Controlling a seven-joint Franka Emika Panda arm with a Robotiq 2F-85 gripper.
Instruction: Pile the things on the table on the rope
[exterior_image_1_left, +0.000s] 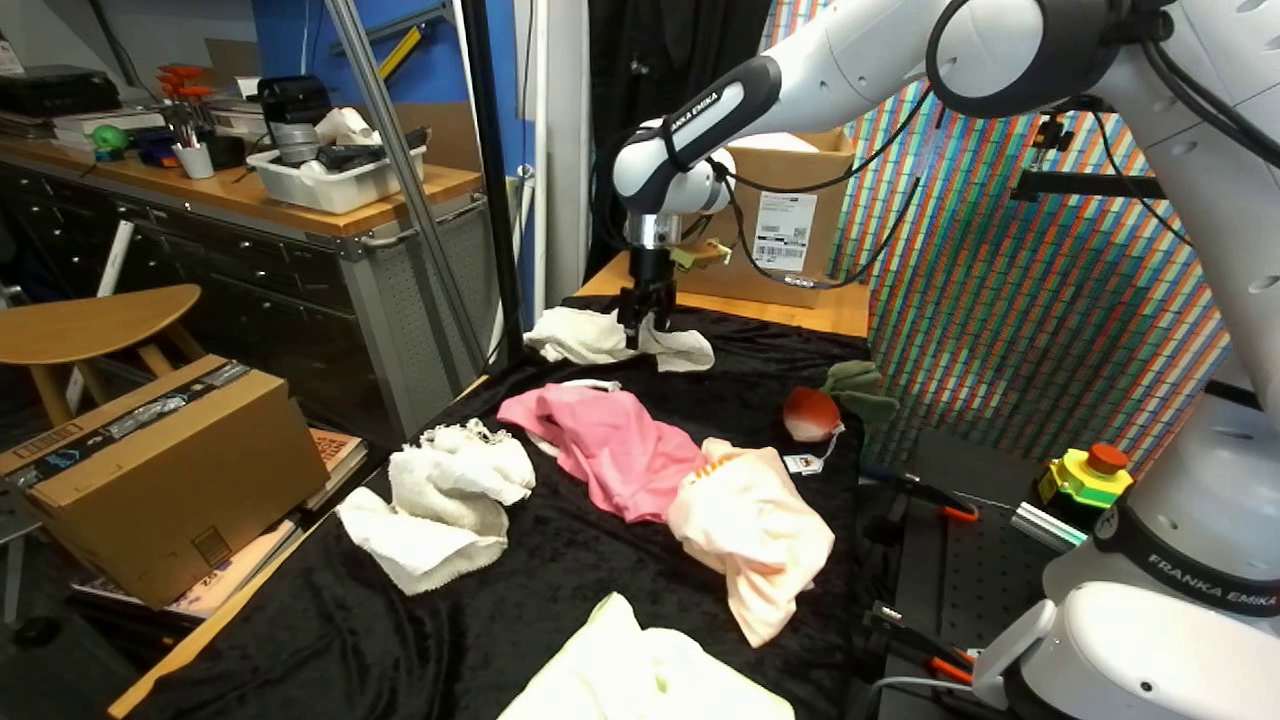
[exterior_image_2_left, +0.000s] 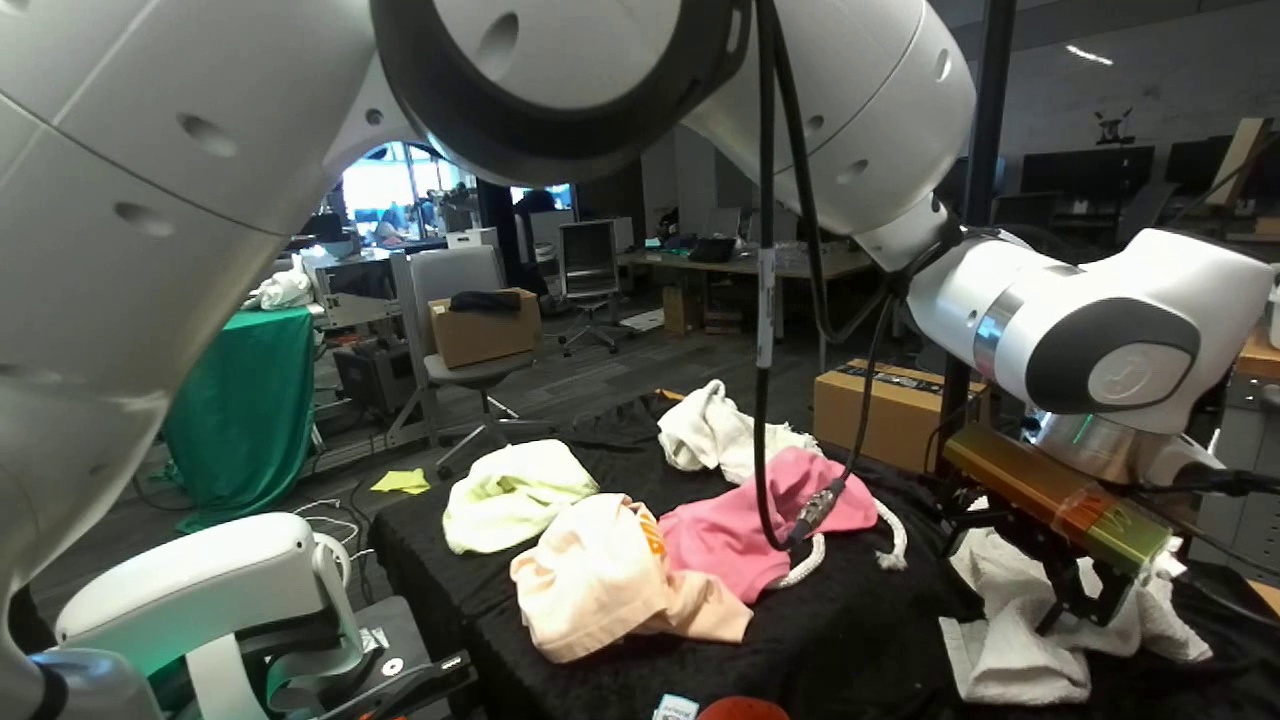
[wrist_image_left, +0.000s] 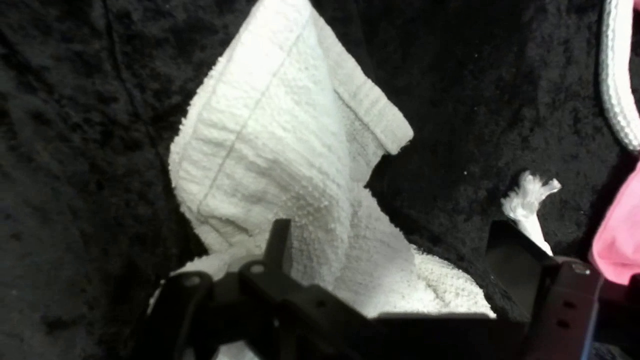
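In an exterior view, my gripper reads released, jaws spread wide, down at the crumpled white cloth on the far end of the black table; contact I cannot tell. Just beyond stands a carton. Nearer, the pink cloth covers part of the rope, whose frayed end lies bare. The peach cloth meets the pink one on the right; the second white cloth is just left of it; the pale yellow-green cloth is nearest. Right edge: tagged red item, green item. A black cable hangs across my sight of the pink. Count: cloths five (white two, others one each), rope one, red item one, green item one.
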